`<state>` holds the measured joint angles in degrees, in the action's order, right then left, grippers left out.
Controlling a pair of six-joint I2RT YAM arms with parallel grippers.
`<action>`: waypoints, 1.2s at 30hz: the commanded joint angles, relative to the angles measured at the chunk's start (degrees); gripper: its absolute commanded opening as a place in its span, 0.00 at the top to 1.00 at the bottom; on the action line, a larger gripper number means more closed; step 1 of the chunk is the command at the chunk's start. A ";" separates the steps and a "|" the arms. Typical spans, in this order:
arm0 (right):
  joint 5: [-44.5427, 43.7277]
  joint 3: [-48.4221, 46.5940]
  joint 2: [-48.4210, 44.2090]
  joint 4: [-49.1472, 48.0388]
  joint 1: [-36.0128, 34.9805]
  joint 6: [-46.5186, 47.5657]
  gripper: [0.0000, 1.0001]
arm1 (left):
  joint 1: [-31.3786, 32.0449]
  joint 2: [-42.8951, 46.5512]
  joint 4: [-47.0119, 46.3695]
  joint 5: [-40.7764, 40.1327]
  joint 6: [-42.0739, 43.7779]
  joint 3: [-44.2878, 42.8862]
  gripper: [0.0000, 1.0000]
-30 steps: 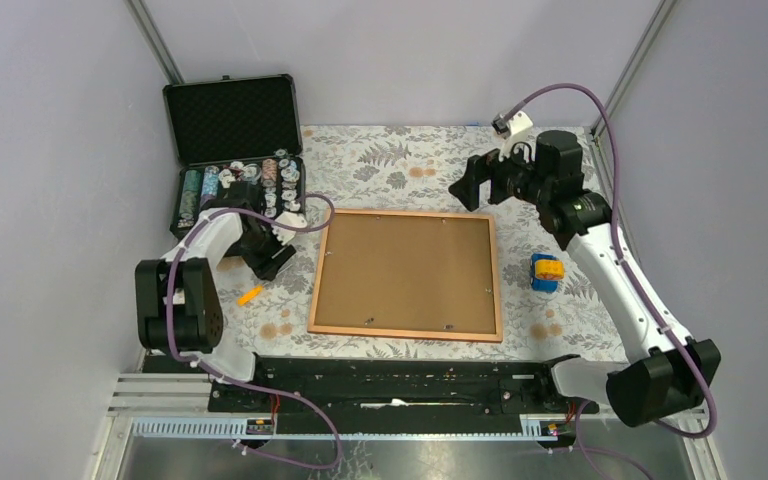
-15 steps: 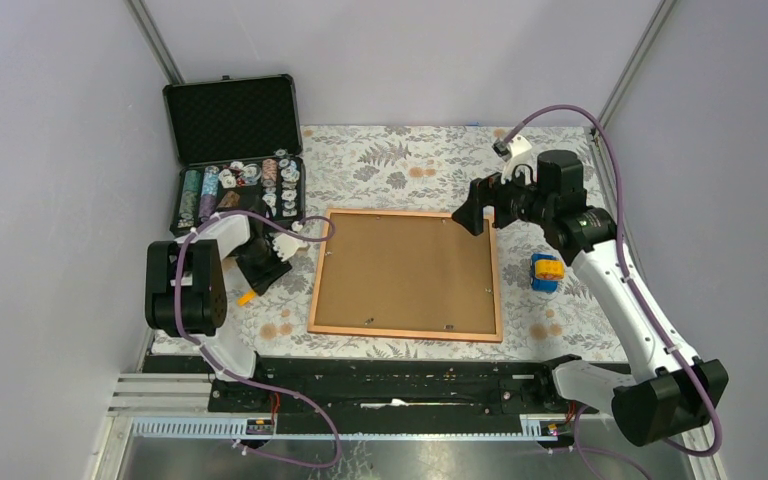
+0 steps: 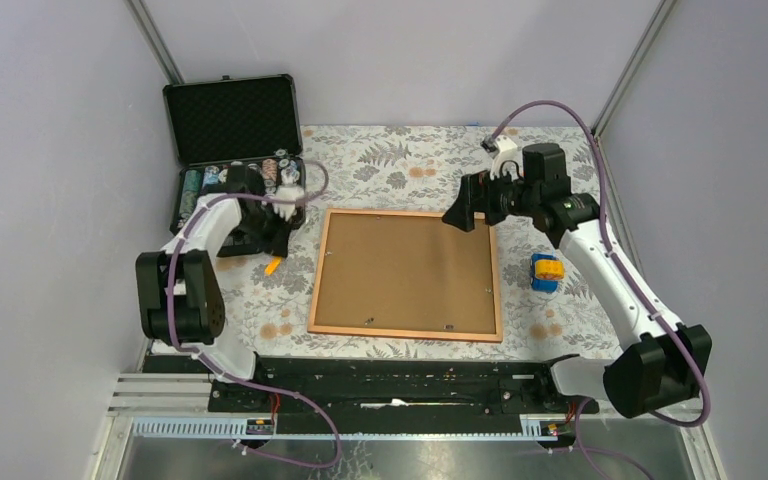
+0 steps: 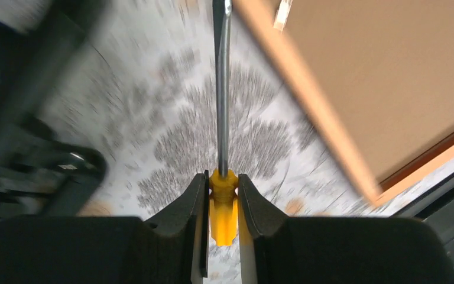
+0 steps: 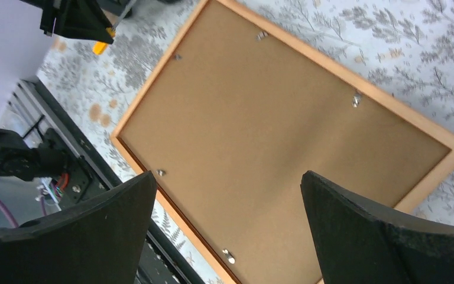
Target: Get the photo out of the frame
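Plain pale lilac walls (image 3: pixel 40 150) close in the counter (image 3: pixel 410 160), whose top shows a grey pattern of fern leaves, and thin metal posts (image 3: pixel 155 40) stand in both far corners.

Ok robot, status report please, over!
Left gripper shut on screwdriver. Right gripper open over frame. Frame face down, photo hidden. Backing board, clips in the way.

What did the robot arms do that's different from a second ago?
The left gripper closed on the screwdriver, which had been lying loose left of the frame, and carried it a little closer to the frame. The right gripper, wide open, came down and slid toward the near side, to the frame's far right corner. The frame, the case and the blue-and-yellow object stayed put.
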<state>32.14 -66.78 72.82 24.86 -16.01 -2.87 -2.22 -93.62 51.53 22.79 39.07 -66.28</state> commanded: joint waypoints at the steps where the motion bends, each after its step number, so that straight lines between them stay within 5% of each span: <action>1: 5.44 -7.40 2.46 -4.68 -0.16 -4.91 0.00 | -0.11 7.58 -2.61 22.63 -18.19 -10.92 1.00; 4: 8.98 -9.69 4.37 -8.77 -0.97 -8.62 0.00 | -0.11 12.61 -16.45 31.05 -37.03 -9.78 1.00; 9: 12.25 -12.42 7.00 -15.26 -8.03 -12.29 0.00 | 0.00 26.43 -59.33 30.85 -79.03 3.62 1.00; 14: 17.31 -16.23 12.47 -22.17 -12.79 -17.74 0.00 | 0.14 30.00 -74.20 26.56 -96.56 7.05 1.00; 19: 20.50 -19.19 17.65 -36.13 -17.12 -27.26 0.01 | 0.07 30.78 -82.23 23.37 -109.05 10.96 1.00; 26: 19.50 -29.50 26.34 -36.92 -23.69 -28.32 0.08 | 1.37 31.51 -92.64 21.55 -121.25 18.28 1.00; 33: 18.83 -33.47 30.65 -37.07 -26.86 -28.81 0.32 | 5.16 32.76 -92.34 19.51 -120.44 21.81 1.00; 36: 18.45 -32.70 31.06 -37.07 -27.48 -28.77 0.51 | 5.53 32.39 -92.96 19.12 -120.46 21.82 1.00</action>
<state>50.43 -97.17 103.55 -9.13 -41.78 -31.00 2.46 -62.54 -36.34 43.94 -80.27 -44.42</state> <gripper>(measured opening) 0.603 0.234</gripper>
